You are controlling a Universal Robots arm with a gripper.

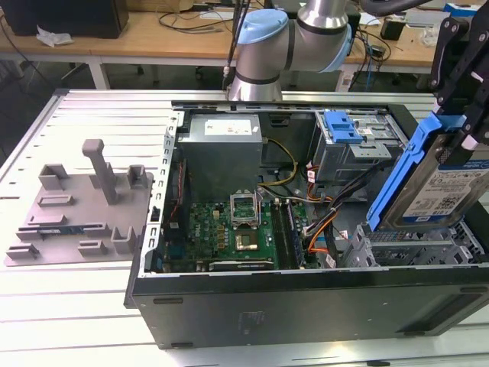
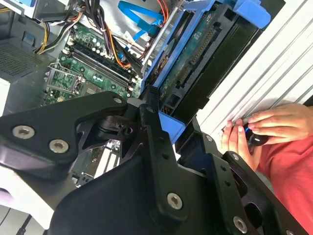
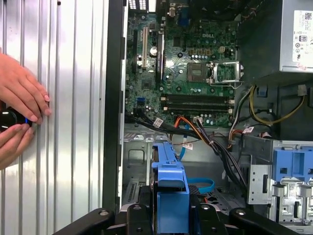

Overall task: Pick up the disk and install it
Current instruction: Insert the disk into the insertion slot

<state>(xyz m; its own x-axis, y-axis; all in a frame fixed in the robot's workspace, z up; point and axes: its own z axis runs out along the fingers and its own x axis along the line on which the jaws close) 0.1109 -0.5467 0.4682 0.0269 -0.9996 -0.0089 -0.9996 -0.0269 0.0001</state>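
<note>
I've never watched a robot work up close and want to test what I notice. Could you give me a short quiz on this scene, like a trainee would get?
1. True or false: the gripper is open and holds nothing.
2. What does the gripper hold? A: the power supply. B: the disk. C: the grey fixture plate.
3. Fill in: the person's hands rest on the table, ____ the computer case.

Key: 1 false; 2 B; 3 outside.
</note>
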